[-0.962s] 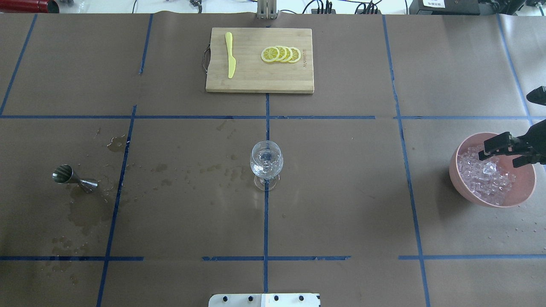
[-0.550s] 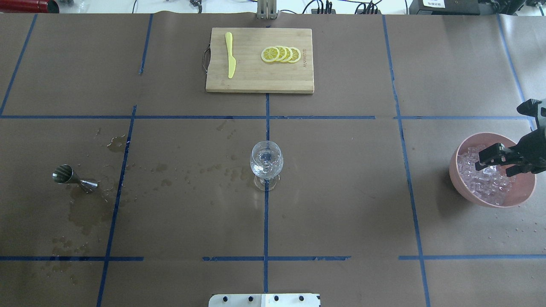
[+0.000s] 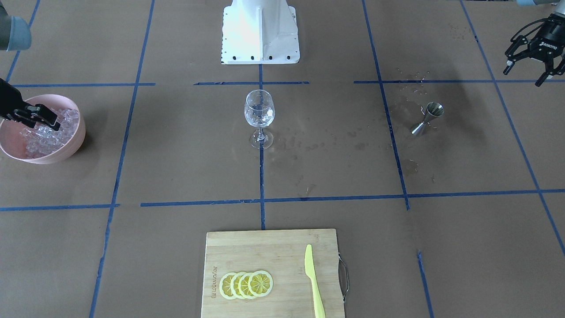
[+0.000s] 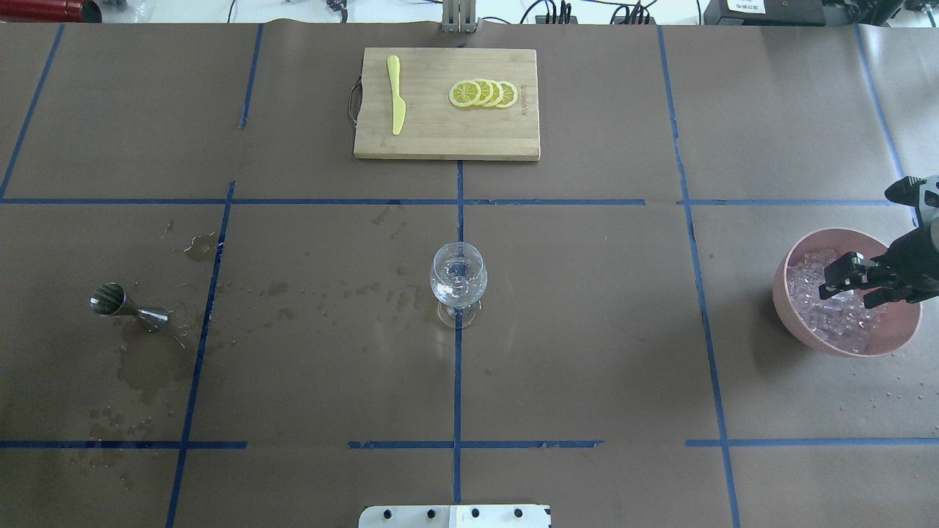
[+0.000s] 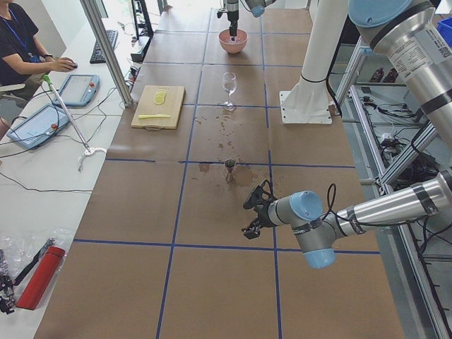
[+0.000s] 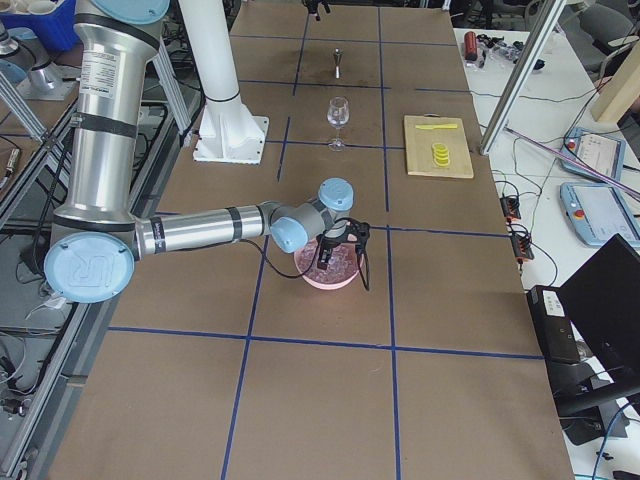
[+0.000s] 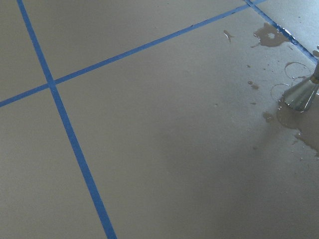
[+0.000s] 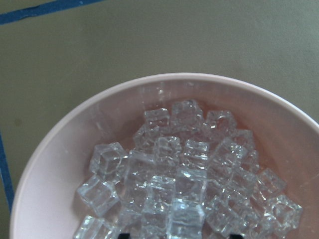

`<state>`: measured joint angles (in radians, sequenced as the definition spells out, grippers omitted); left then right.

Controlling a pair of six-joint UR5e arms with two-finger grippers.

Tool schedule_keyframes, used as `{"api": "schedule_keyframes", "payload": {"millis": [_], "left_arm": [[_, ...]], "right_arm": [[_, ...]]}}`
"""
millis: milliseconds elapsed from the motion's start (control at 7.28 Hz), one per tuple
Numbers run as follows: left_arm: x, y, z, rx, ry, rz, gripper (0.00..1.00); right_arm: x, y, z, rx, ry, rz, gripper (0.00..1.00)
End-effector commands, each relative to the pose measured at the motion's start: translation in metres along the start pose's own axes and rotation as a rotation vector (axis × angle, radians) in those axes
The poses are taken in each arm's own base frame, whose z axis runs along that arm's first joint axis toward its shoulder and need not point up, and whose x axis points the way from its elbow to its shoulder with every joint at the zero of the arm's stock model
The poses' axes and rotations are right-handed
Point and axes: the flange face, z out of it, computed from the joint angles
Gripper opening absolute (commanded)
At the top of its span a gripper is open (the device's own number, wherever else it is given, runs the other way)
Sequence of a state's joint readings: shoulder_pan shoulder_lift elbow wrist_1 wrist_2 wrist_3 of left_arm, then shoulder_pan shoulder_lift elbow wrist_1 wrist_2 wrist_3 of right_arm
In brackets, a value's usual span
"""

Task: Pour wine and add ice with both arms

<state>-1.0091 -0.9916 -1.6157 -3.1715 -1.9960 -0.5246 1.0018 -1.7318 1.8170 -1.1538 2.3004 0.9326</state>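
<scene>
A clear wine glass (image 4: 458,279) stands at the table's centre, also in the front view (image 3: 259,110); a little near-colourless wine seems to sit in it. A steel jigger (image 4: 125,304) stands at the left among wet spills. The ice (image 4: 829,317) is heaped in a pink bowl (image 4: 783,297). My right gripper (image 4: 857,286) is open, low over the ice inside the bowl. The right wrist view shows the cubes (image 8: 184,189) close below. My left gripper (image 3: 525,76) is open and empty, off to the side of the jigger (image 3: 427,117).
A wooden cutting board (image 4: 440,143) at the far middle carries lemon slices (image 4: 484,94) and a yellow knife (image 4: 396,95). Wet stains (image 4: 147,367) spread around the jigger and towards the glass. The white pedestal (image 3: 260,31) stands at the robot's side.
My right gripper has come down into the pink bowl, closer to the ice, with its fingers still apart. The glass and jigger have not moved.
</scene>
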Motion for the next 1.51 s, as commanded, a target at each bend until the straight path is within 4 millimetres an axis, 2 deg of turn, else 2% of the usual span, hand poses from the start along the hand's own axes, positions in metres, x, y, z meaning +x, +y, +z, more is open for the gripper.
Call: {"api": "schedule_keyframes", "payload": {"millis": [0,137,275,412,550,687,825,1100,1374], "left_arm": [[-0.001,-0.001,-0.002,0.005,-0.004,-0.003,1.00],[0.000,-0.001,-0.002,0.007,-0.001,-0.002,1.00],[-0.001,-0.001,-0.001,0.007,-0.001,-0.002,1.00],[-0.001,-0.003,-0.003,0.013,-0.002,-0.002,1.00],[-0.001,-0.005,-0.005,0.024,-0.006,-0.004,1.00],[-0.001,-0.005,-0.005,0.024,-0.006,-0.004,1.00],[-0.002,-0.005,-0.005,0.023,-0.007,-0.006,1.00],[-0.002,-0.008,-0.003,0.031,-0.006,-0.005,1.00],[-0.001,-0.013,-0.001,0.041,-0.004,-0.002,1.00]], "right_arm": [[-0.002,-0.002,0.000,-0.001,-0.004,-0.001,0.00],[-0.002,-0.001,-0.002,0.001,-0.007,-0.003,0.00],[-0.021,0.007,-0.046,0.044,-0.084,-0.040,0.00],[-0.041,0.017,-0.100,0.075,-0.186,-0.054,0.00],[-0.068,0.028,-0.131,0.086,-0.256,-0.031,0.00],[-0.128,0.016,-0.165,0.120,-0.338,0.072,0.00],[-0.178,0.017,-0.176,0.096,-0.396,0.137,0.00],[-0.264,0.033,-0.175,0.083,-0.457,0.182,0.00],[-0.355,0.072,-0.168,0.043,-0.534,0.265,0.00]]}}
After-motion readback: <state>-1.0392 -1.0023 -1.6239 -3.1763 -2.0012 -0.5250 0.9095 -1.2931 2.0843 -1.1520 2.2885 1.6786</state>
